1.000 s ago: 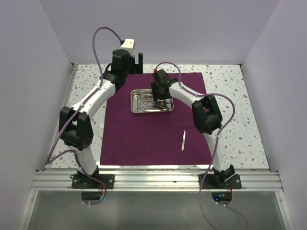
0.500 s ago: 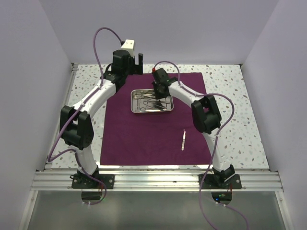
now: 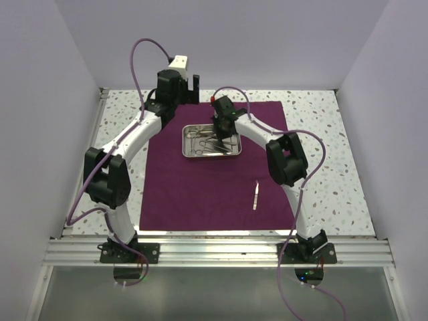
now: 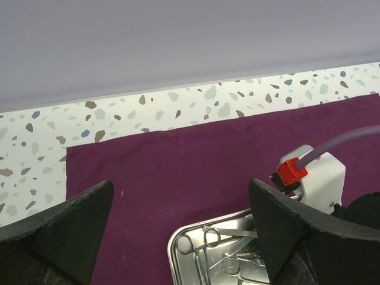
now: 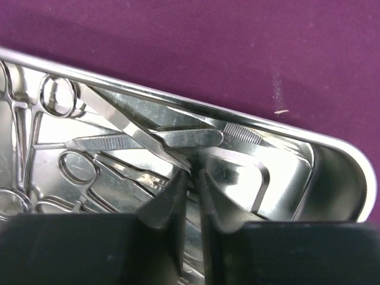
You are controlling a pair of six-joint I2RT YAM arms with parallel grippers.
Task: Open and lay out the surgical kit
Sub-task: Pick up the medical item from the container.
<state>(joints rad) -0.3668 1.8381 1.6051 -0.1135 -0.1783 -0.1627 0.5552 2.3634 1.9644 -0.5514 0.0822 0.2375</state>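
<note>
The dark purple cloth wrap (image 3: 200,194) lies spread flat on the table. The shiny steel tray (image 3: 186,142) sits on its far half, holding several scissors and forceps (image 4: 205,240). One silver tweezers (image 3: 255,196) lies on the cloth nearer the front right. My right gripper (image 3: 223,134) reaches down into the tray. In the right wrist view its fingertips (image 5: 191,178) are pinched together on a thin silver instrument (image 5: 184,138) on the tray floor. My left gripper (image 4: 178,237) hangs wide open above the cloth's far edge, just behind the tray, holding nothing.
The speckled tabletop (image 3: 314,114) borders the cloth on the left, right and far sides. White enclosure walls (image 3: 394,100) stand close on three sides. The metal rail (image 3: 214,251) with both arm bases runs along the near edge.
My right gripper's jaws have drawn together inside the tray onto an instrument, and its wrist has shifted slightly to the left. The left arm has not moved.
</note>
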